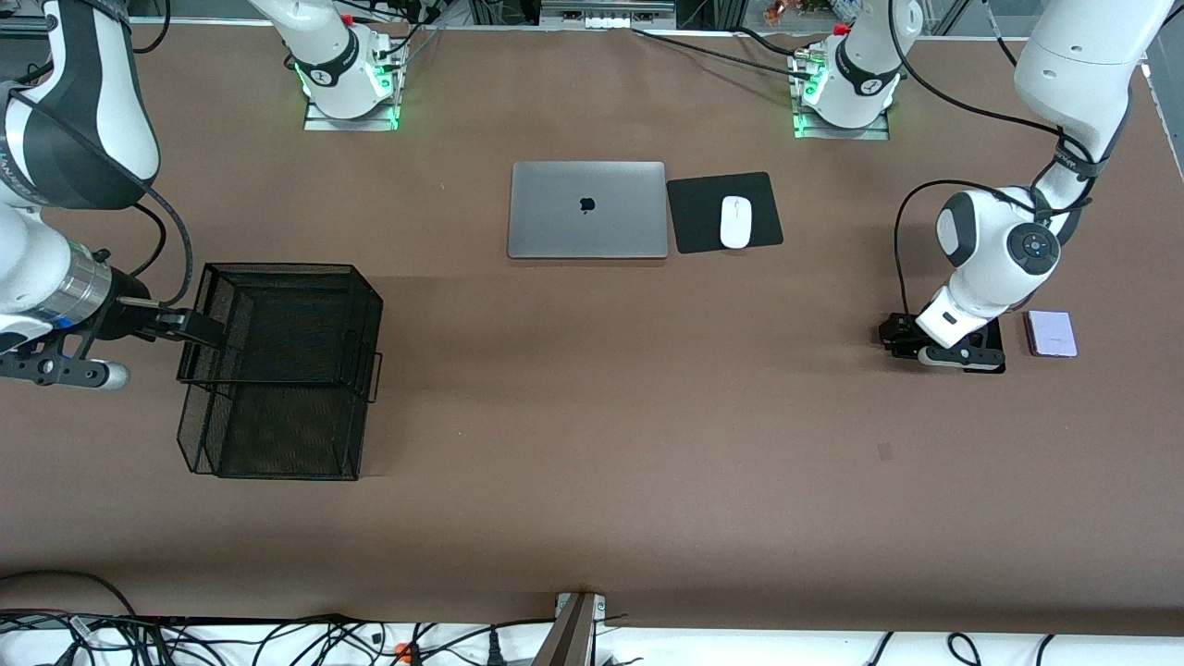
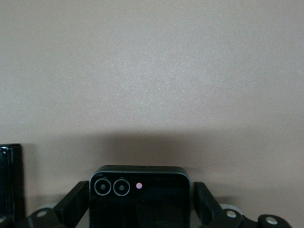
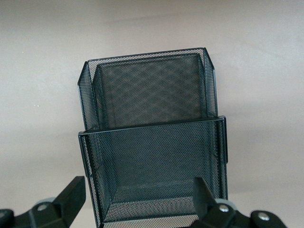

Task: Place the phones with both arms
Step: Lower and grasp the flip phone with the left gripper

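Left gripper (image 2: pixel 140 209): fingers apart, straddling small black phone (image 2: pixel 140 199) on table.
Right gripper (image 3: pixel 137 199): fingers apart, at mesh basket (image 1: pixel 277 370) rim.
Lavender phone (image 1: pixel 1052 333): just beside left gripper.

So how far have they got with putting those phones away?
Nothing looks put away yet: the black mesh basket holds no phone. In hand: the left gripper is down at the table with its fingers on either side of the small black phone, while the right gripper sits at the basket's rim. Left: that phone and the lavender phone beside it.
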`<move>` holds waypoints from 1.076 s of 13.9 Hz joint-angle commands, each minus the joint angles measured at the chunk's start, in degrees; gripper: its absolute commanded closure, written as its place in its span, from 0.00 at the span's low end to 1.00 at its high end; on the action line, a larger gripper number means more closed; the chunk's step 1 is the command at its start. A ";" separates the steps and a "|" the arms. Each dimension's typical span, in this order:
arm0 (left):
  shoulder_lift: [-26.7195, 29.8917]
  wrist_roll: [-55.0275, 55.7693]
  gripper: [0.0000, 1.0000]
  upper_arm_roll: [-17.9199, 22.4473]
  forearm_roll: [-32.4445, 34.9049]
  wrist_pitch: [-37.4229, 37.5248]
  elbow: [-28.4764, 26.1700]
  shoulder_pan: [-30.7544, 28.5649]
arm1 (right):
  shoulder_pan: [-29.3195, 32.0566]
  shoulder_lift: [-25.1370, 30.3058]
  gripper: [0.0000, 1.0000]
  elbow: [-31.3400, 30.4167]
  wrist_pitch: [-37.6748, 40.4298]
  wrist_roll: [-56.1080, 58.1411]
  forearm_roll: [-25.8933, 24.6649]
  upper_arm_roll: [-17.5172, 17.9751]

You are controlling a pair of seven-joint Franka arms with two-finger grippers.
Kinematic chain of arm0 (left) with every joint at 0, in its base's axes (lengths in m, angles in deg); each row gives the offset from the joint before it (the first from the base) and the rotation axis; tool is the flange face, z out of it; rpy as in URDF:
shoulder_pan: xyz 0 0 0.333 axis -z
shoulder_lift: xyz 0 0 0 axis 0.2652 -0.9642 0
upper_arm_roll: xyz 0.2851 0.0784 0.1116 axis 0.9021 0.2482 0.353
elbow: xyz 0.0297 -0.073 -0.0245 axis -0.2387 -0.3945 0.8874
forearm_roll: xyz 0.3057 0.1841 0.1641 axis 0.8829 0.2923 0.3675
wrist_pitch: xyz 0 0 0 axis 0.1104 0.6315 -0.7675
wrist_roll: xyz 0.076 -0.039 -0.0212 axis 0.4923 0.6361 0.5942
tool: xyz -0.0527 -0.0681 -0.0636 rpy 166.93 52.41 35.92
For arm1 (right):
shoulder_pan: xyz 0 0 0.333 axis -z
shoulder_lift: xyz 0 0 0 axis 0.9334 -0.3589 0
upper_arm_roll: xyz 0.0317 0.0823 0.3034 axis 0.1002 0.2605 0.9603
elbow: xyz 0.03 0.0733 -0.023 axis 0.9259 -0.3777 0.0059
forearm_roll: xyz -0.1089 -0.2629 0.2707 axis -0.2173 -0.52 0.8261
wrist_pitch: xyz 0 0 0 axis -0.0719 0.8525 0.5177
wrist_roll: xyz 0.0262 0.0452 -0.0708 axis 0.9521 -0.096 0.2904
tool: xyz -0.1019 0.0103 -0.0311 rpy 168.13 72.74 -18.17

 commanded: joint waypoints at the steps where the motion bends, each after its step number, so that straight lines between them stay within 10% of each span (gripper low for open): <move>1: -1.34 -0.69 0.58 -0.26 0.90 -0.82 0.01 -0.49 | 0.59 0.05 0.00 0.20 0.49 0.97 0.87 0.35; 3: -1.34 -0.17 0.98 -0.26 0.90 -0.47 0.45 -0.49 | 0.59 0.05 0.00 0.20 0.49 0.97 0.87 0.35; 15: -1.07 16.86 1.00 -9.75 0.11 26.96 21.01 5.46 | 0.59 0.05 0.00 0.20 0.49 0.97 0.87 0.35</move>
